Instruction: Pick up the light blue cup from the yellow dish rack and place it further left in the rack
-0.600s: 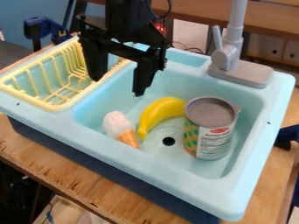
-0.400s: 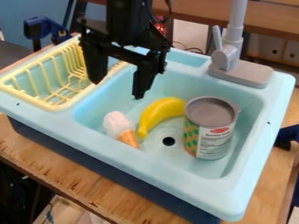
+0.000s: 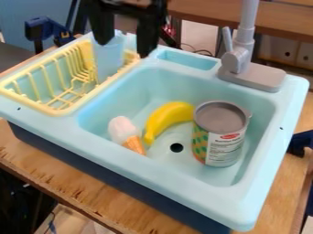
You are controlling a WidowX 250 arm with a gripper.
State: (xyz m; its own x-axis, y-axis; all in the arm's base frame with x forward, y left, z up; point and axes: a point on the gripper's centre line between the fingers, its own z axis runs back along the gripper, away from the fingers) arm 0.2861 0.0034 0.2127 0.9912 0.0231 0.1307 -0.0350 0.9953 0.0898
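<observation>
Camera view: with the drain hole (image 3: pixel 176 147) taken as the centre of a clock and 12 at the top edge, the black gripper (image 3: pixel 125 48) hangs between 11 and 12 o'clock, up at the top edge. Its two fingers stand wide apart with nothing held between them. Nearest to it is a pale blue, translucent-looking object (image 3: pixel 109 58), which stands upright at 11 o'clock in the yellow dish rack (image 3: pixel 60 112), by the rack's inner side. The fingertips overlap its upper part in the view; whether they touch it, I cannot tell.

In the light blue basin (image 3: pixel 116 98), a yellow banana (image 3: pixel 165 118) lies near 12 o'clock, bulging toward 10 or 11, one end down near the drain hole, the other close by the can's upper rim. Whether those two touch is unclear. At 10 o'clock lies a toy ice cream cone (image 3: pixel 126 132), its pale pink scoop uppermost and its orange-brown tip pointing toward 5. Between 2 and 3 stands an upright can (image 3: pixel 221 133) with a grey top, a white label and a green-and-orange pattern.

Out at 1 o'clock, a grey faucet (image 3: pixel 237 60) rises from the sink's back rim; at 12, a shallow compartment (image 3: pixel 188 60) is set into it. The whole sink sits on a wooden table (image 3: pixel 67 183), with a dark blue clamp (image 3: pixel 40 29) between 10 and 11 o'clock.
</observation>
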